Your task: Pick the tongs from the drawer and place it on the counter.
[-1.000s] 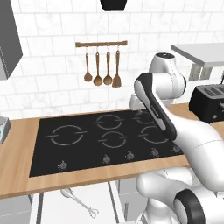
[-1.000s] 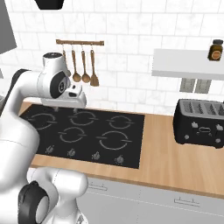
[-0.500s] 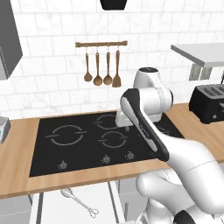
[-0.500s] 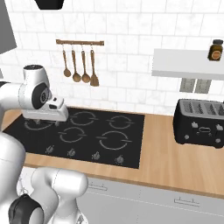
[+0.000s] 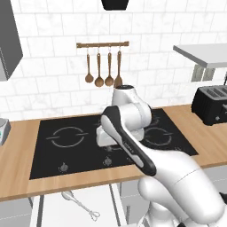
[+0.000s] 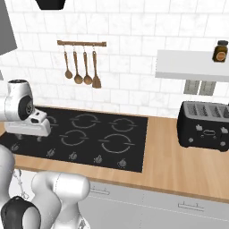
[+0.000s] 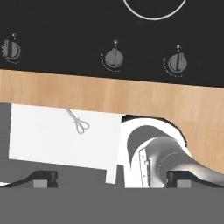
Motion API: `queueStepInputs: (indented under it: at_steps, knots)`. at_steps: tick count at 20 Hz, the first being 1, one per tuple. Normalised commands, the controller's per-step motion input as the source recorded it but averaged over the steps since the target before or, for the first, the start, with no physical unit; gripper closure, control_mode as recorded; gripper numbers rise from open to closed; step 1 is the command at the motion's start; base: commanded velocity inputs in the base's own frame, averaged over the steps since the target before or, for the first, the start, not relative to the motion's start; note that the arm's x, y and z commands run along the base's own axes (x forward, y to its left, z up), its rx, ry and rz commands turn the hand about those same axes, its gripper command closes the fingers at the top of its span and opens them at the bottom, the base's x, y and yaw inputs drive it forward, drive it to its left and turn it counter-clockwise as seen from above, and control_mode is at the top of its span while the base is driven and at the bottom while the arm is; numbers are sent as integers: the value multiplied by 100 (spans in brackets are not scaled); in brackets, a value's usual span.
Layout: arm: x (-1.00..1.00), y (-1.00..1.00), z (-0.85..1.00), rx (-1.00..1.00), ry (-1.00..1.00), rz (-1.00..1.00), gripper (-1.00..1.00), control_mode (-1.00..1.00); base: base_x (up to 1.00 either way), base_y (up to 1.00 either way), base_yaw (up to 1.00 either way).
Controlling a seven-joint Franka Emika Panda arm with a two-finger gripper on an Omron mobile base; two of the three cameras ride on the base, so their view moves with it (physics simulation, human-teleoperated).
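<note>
The long light-brown wood-grain bench (image 5: 213,144) runs across the room, with a large black five-ring cooktop (image 5: 66,150) set into it. Below its front edge, the wide shallow white drawer (image 5: 57,213) stands pulled out, its flat white floor exposed.

The white arm with dark joints (image 5: 128,142) has swung from the right side of the cooktop, where it stood a second ago, across to the cooktop's centre and front. The hand now sits above the row of control knobs (image 7: 114,57), and its camera looks down past the bench edge into the drawer. The pincer (image 7: 111,177) is open; its two dark fingertips (image 7: 41,178) stand far apart at the bottom of the hand view, and nothing lies between them. It is wide and empty.

The slim silver-grey metal tongs (image 5: 80,205) lie flat on the drawer floor, near the bench edge, with the looped tips pointing outward. They are well apart from the pincer. In the hand view the tongs (image 7: 77,122) appear just below the wood edge. Their position matches the earlier frames: untouched.

Judgement: the approach phase is under way and the grasp has not begun. The arm has aligned over the open drawer, and the next move calls for a descent past the bench edge, with the pincer turned across the thin arms of the tongs. The overhang of the bench is the likely obstruction.

Background items: a black toaster (image 6: 203,126) on the right of the bench, and brown wooden spoons on a rail (image 5: 103,71) on the tiled wall.
</note>
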Motion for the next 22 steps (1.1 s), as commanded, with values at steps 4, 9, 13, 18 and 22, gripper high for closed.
queueStepInputs:
  at_steps: [4, 9, 13, 18, 22]
  knots:
    - [-1, 78, -42, -2, 1, 0, -100, -100, 0, 0, 0]
    - [-5, 79, -60, -1, 0, 0, -100, -100, 0, 0, 0]
    - [-10, 80, -58, 0, 0, 0, -100, -100, 0, 0, 0]
    - [-25, 79, -65, -3, 0, 0, -100, -100, 0, 0, 0]
    - [-32, 51, -55, -1, 0, 0, -100, -100, 0, 0, 0]
